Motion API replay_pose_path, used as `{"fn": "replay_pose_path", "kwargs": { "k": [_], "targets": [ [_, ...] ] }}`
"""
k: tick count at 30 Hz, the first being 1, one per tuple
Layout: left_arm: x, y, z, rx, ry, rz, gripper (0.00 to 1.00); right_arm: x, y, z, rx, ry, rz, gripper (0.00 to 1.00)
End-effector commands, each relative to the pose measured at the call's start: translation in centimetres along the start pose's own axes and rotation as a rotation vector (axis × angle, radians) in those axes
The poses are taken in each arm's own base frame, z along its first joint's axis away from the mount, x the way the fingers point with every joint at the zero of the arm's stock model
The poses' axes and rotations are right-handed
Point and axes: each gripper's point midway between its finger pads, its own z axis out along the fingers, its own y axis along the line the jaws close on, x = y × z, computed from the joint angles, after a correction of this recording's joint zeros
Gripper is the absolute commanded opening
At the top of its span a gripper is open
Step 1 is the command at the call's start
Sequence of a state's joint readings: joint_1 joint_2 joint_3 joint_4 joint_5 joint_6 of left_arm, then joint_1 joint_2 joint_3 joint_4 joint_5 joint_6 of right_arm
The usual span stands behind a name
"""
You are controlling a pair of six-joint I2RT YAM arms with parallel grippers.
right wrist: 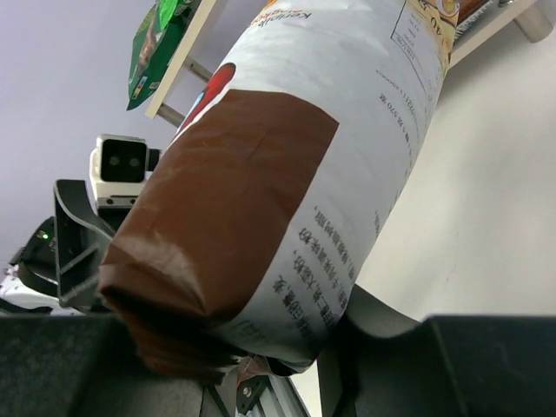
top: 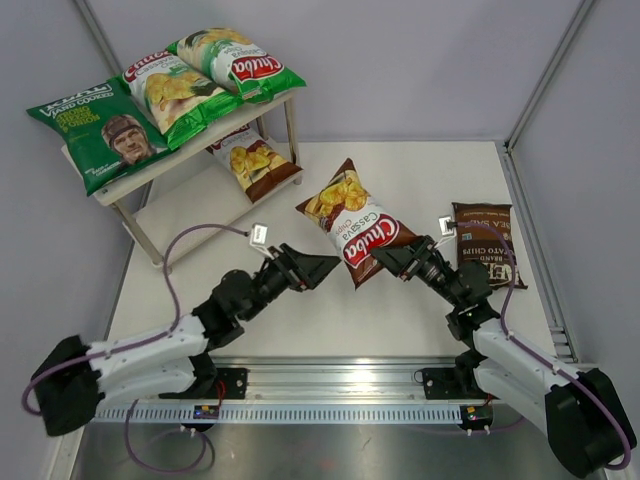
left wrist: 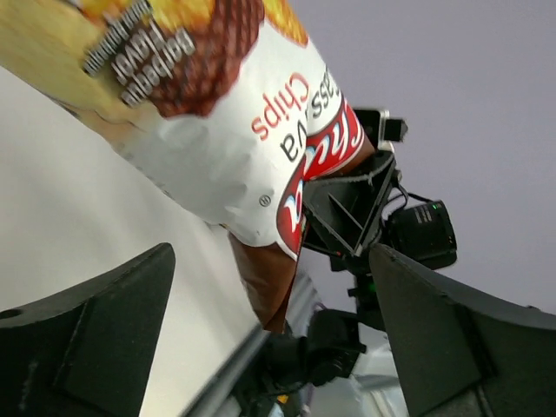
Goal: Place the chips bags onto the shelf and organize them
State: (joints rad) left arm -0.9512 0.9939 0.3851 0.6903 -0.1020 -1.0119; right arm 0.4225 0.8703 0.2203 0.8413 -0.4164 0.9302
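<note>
We count six chips bags: three green bags (top: 170,90) atop the shelf (top: 190,205), one brown bag (top: 255,160) on its lower board, Kettle bag (top: 487,245) on the table (top: 300,310), glossy brown-white Chuba bag (top: 352,222) in right jaws; left jaws gape wide.

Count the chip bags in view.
6. Top board: dark green face bag, two green-white Chuba bags. Lower board: brown Chuba bag. Right tool holds a second brown Chuba bag. Kettle bag on the table.

Both arms are stretched forward and angled inward toward each other, the left gripper (top: 322,268) being held with its fingers spread wide, the right gripper (top: 393,258) clamped on a brown chips bag (top: 352,220).
</note>
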Motion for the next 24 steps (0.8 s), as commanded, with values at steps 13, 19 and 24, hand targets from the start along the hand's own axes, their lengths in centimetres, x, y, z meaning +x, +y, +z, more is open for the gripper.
{"fn": "replay_pose_path", "kwargs": {
  "k": [13,19,24],
  "targets": [
    [-12.7,0.9,-11.1,-0.731,-0.045,0.532,0.99,-1.2,5.8,4.8,-0.309,-0.006,-0.029,0.15],
    [-16.5,-2.8,-12.7,-0.782,-0.028,0.655,0.99,0.8,5.8,10.5,-0.324,-0.004,0.016,0.13],
    [-19.8,-5.2,-14.6,-0.819,-0.07,0.746,0.99,3.2,6.6,15.3,-0.36,-0.01,0.048,0.13]
  ]
}}
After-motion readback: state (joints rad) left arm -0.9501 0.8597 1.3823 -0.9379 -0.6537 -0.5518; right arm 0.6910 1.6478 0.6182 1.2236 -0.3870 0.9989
